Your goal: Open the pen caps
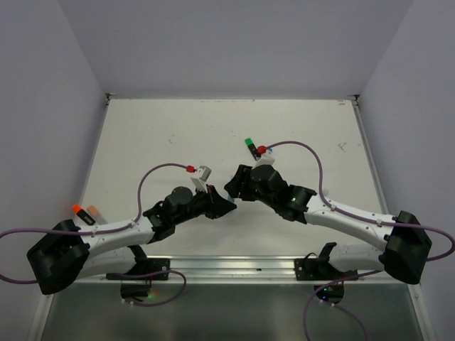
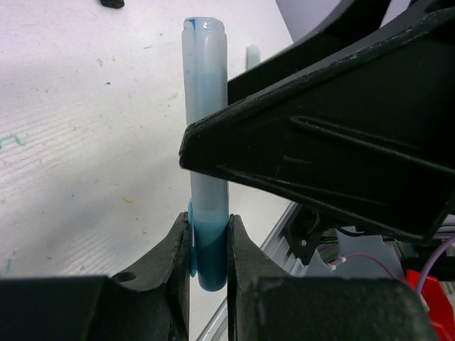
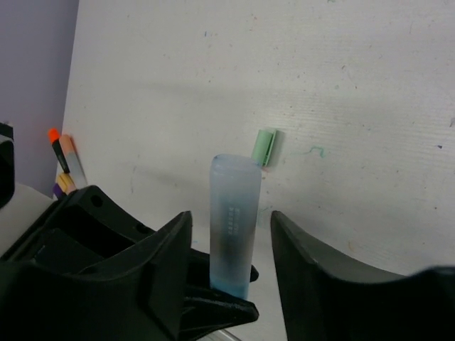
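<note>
My left gripper (image 2: 208,222) is shut on the darker blue cap end (image 2: 210,259) of a pale blue marker (image 2: 206,99), which it holds above the table. The marker's pale body (image 3: 234,213) stands between the fingers of my right gripper (image 3: 231,217), which is open and not touching it. The two grippers meet at mid-table, left (image 1: 226,204) and right (image 1: 236,186). A loose mint cap (image 3: 264,147) lies on the table beyond; it shows in the right wrist view. A green-capped marker (image 1: 249,144) lies further back.
Orange-capped markers (image 1: 77,209) lie at the table's left edge, also in the right wrist view (image 3: 57,145). The white table (image 1: 178,128) has purple walls around it. A metal rail (image 1: 234,266) runs along the near edge. Purple cables arc over both arms.
</note>
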